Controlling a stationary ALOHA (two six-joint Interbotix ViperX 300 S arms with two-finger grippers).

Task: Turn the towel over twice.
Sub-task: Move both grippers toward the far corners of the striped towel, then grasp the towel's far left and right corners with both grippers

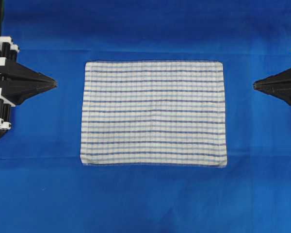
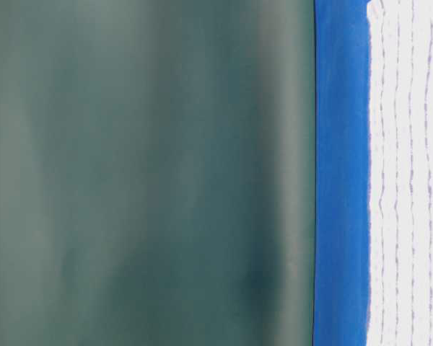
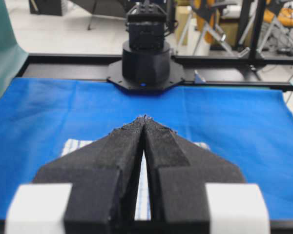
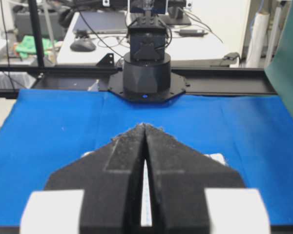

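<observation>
Overhead view: towel [image 1: 153,113] lies flat between both closed pincers, untouched.

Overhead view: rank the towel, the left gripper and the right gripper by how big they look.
1. Towel, by far the largest.
2. Left gripper, then right gripper: both cut off by the picture edges, but more of the left one shows.

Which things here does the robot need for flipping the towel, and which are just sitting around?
Needed for the job:
- the towel, lying flat
- the left pincer, shut, off the towel's left edge
- the right pincer, shut, off its right edge

Just there:
- the blue table cover
- the green backdrop
- the desk with a computer mouse behind the table
</observation>
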